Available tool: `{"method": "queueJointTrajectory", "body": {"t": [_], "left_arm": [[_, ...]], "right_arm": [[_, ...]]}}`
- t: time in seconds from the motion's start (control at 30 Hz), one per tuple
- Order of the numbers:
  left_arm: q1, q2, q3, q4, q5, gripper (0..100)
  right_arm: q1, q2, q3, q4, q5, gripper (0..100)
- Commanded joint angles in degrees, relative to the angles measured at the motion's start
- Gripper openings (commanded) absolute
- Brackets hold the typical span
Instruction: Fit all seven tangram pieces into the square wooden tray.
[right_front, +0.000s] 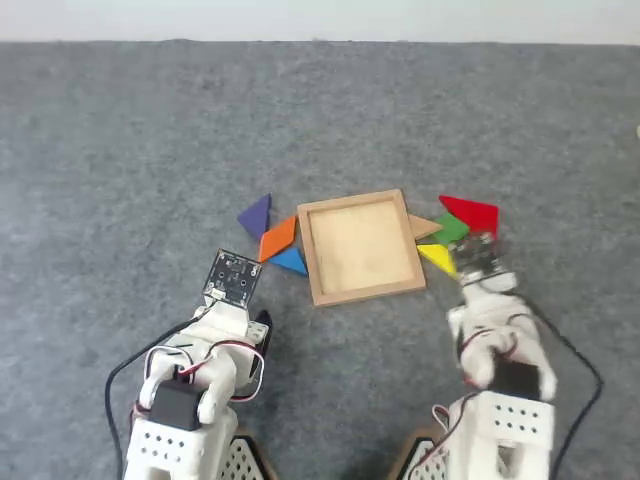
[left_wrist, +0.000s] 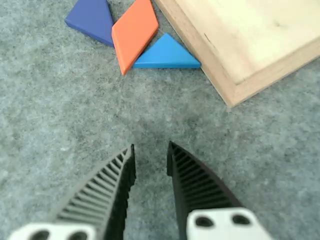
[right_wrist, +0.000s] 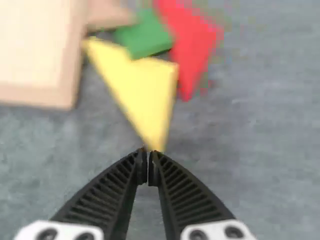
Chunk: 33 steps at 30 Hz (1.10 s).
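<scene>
The square wooden tray (right_front: 360, 247) lay flat near the middle of the grey worktop (right_front: 150, 130), and its inside was bare wood. In the high view, three pieces sat on the worktop at the tray's 9 o'clock side. These were a purple triangle (right_front: 257, 213) farthest out, an orange slanted piece (right_front: 279, 238) next to it, and a blue triangle (right_front: 290, 261) just beside the tray's edge. The orange piece touched both of its neighbours.

Four more pieces were clustered at the tray's 3 o'clock side. A red triangle (right_front: 470, 213) was outermost, with a green square (right_front: 452, 229) against it. A pale wooden piece (right_front: 425, 227) sat tight to the tray's rim, and a yellow triangle (right_front: 437, 256) lay toward 4 o'clock.

The left hand (left_wrist: 150, 147) hung over bare worktop at about the tray's 7 o'clock. Its fingers were a little apart and held nothing, and the blue triangle and the tray's corner were close ahead of it.

The right hand (right_wrist: 148, 152) was at the tray's 4 o'clock with its fingers drawn together. Their tips met the yellow triangle's nearest corner. They were not pinching that corner.
</scene>
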Motion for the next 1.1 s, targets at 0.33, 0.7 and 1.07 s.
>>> {"method": "queueJointTrajectory", "body": {"t": [0.33, 0.7, 1.07], "left_arm": [[-0.2, -1.2, -0.8, 0.3, 0.5, 10], [-0.2, -1.2, -0.8, 0.3, 0.5, 10], [-0.2, -1.2, -0.8, 0.3, 0.5, 10]], "right_arm": [[-9.5, 36.5, -30.9, 7.5, 2.5, 17.2], [-5.9, 72.2, -53.3, -3.4, 0.4, 21.9], [-5.8, 90.2, -70.1, -2.8, 5.6, 22.6]]}}
